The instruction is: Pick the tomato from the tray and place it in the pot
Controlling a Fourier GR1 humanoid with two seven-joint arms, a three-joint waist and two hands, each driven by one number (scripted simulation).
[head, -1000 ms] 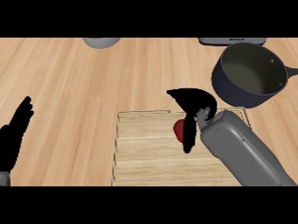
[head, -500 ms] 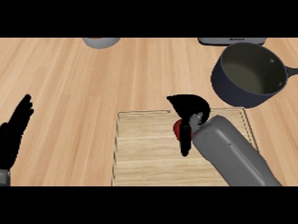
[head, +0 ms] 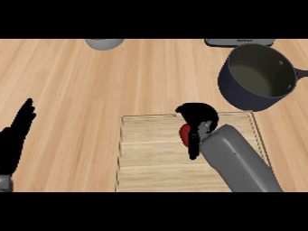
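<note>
One hand matters: my right hand (head: 198,118) is at the tomato (head: 185,134), fingers and thumb not yet wrapped round it, over the tray's (head: 149,153) upper right part. Pot (head: 258,76) lies up and to the right of the hand, near the tray's corner. My left hand (head: 9,140) rests open at the left edge, well apart.

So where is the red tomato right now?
In the head view, the red tomato sits on the light wooden tray, right of centre, with the black right hand starting to close beside it.
</note>
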